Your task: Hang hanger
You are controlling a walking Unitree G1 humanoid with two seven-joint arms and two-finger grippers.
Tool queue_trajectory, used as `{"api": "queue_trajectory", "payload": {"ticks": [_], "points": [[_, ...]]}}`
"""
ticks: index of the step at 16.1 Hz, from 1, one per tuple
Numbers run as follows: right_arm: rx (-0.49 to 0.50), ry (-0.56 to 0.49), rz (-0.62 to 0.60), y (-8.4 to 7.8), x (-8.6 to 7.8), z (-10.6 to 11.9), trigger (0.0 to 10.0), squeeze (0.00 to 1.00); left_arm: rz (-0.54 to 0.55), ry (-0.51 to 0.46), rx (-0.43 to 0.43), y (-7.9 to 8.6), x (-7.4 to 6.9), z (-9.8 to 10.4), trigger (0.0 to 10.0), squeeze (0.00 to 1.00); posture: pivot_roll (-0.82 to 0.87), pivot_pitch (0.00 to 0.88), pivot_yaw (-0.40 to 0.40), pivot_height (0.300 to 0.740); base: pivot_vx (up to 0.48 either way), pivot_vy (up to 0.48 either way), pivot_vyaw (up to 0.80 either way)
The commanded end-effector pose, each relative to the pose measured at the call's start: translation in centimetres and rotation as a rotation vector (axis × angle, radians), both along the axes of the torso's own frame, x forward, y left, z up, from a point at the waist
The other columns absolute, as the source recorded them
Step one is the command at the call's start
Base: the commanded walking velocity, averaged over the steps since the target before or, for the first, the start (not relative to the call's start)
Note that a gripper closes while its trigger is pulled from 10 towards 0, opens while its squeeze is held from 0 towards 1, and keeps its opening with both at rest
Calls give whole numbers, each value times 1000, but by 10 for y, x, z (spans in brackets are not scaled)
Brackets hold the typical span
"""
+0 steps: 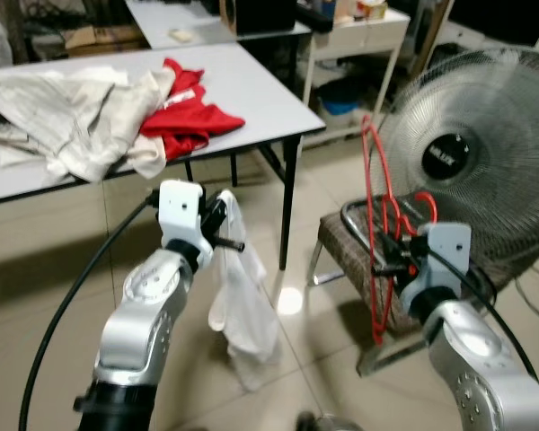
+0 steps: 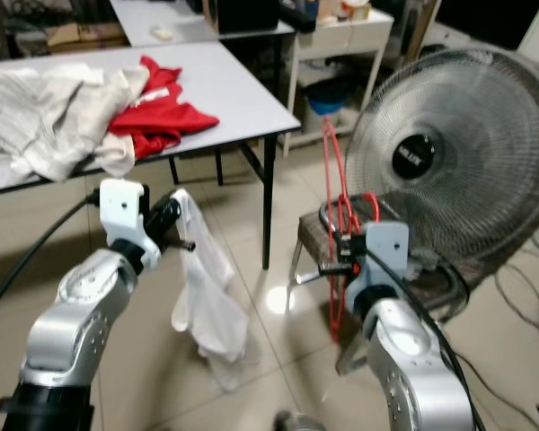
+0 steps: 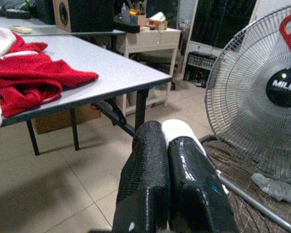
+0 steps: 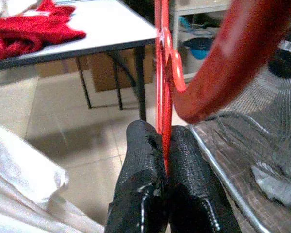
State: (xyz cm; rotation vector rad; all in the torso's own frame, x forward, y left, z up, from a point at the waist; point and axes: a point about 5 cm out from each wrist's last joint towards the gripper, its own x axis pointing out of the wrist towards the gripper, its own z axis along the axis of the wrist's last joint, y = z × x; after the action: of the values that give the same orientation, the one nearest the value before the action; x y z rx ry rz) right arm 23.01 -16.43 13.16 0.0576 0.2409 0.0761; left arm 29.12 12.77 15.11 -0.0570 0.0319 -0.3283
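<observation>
Right end effector (image 1: 397,254) pinches the red hanger (image 1: 378,193); left end effector (image 1: 234,235) is clamped on a white cloth (image 1: 244,305).

Big picture first: the grey desk (image 1: 251,94) stretches across the back, heaped with pale garments (image 1: 67,117) and a red shirt (image 1: 187,112). Off to the right stands a large floor fan (image 1: 481,157), with a metal-framed stool (image 1: 355,260) in front of it. Now the hanger, held upright over the tiled floor (image 1: 63,260) just ahead of the stool, its thin red bar squeezed between the black fingers (image 4: 140,179) in the right wrist view. On the left, the fingers (image 3: 150,179) are pressed together on the cloth, which hangs limp toward the floor beside the desk leg.
</observation>
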Motion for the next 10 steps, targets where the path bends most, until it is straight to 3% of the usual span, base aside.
{"api": "queue_trajectory", "payload": {"ticks": [1, 2, 3, 4, 6, 8, 10], "points": [[-9, -17, 15, 2, 4, 5, 10000, 0, 13, -9, -13, 5, 0, 1, 4196, 0, 23, 20, 0, 740, 349, 0, 0], [-13, -16, 16, 2, 5, 5, 10000, 0, 13, -9, -18, 5, 0, 2, 3020, 0, 22, 19, 0, 740, 360, 0, 0], [-12, -16, 16, 2, 5, 5, 10000, 0, 11, -15, -24, 5, 1, 3, 0, 0, 21, 18, 0, 740, 420, 0, 0], [-10, -16, 17, 2, 6, 5, 10000, 0, 14, -17, -22, 5, 1, 3, 0, 0, 20, 17, 1, 740, 480, 0, 0], [11, -12, 22, 3, 6, 6, 10000, 0, 19, -18, -17, 5, 3, 4, 1569, 0, 20, 16, 0, 740, 426, 0, -609], [-14, -22, 23, 2, 7, 7, 10000, 0, 19, -22, -13, 5, 5, 4, 1529, 0, 20, 13, 0, 740, 452, 0, -800], [-25, -26, 22, 1, 8, 8, 10000, 0, 10, -28, -14, 3, 6, 6, 4863, 0, 19, 12, 0, 740, 480, 0, -209]]}}
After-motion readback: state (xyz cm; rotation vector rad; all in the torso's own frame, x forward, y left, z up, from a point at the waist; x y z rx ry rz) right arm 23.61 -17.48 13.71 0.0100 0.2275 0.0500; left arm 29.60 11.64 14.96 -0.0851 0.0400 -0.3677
